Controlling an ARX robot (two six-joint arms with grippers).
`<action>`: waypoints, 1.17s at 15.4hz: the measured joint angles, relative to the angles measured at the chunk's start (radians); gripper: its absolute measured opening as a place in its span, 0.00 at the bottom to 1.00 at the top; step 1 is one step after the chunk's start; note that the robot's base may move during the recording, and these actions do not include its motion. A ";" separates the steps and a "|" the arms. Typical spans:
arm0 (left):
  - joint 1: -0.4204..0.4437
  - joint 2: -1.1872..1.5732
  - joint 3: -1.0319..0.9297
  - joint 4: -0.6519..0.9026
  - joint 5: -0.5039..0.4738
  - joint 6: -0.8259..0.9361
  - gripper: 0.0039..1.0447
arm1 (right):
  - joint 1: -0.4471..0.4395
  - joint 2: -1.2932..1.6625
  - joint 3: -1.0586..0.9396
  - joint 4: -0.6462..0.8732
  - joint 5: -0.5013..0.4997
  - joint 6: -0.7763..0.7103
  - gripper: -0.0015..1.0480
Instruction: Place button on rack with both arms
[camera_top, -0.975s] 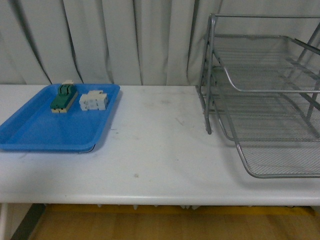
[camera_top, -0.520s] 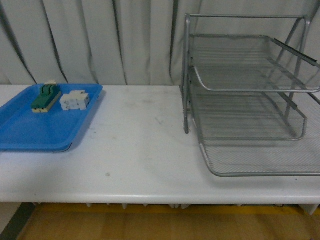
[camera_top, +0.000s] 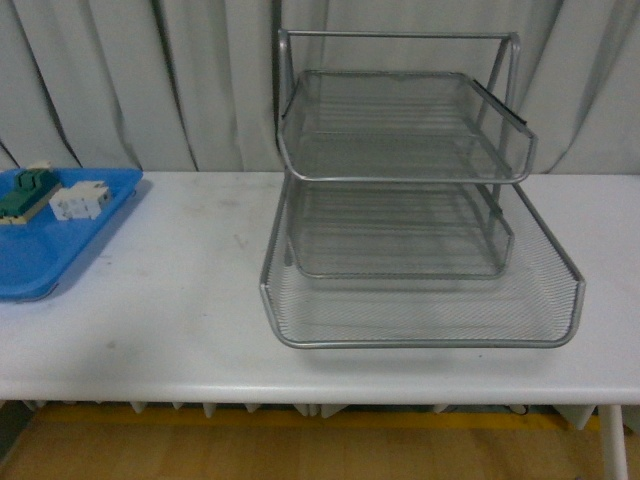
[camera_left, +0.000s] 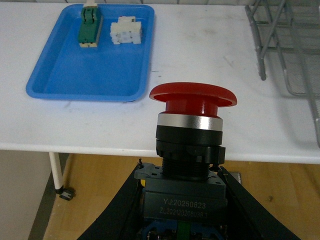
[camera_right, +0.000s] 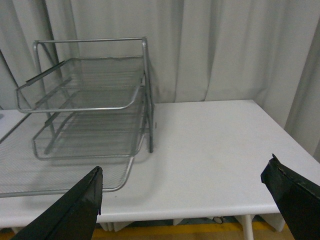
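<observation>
Since the left gripper (camera_left: 182, 212) clasps the button (camera_left: 192, 100) by its black body, cap upward, it rides airborne, not yet on the rack (camera_top: 420, 343); the right gripper (camera_right: 185, 200) gapes empty

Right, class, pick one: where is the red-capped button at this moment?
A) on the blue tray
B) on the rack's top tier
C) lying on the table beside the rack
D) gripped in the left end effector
D: the left wrist view shows the button standing cap-up, clamped in the left end effector, and no button shows on the rack in the front view.
</observation>
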 joint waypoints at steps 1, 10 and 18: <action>0.000 0.003 0.000 0.002 0.001 0.000 0.34 | 0.000 0.000 0.000 0.001 0.000 0.000 0.94; -0.528 0.494 0.088 0.524 0.006 0.179 0.34 | 0.000 0.000 0.000 0.000 0.002 0.000 0.94; -0.562 1.164 0.491 0.502 0.005 0.148 0.34 | 0.000 0.000 0.000 0.000 0.002 0.000 0.94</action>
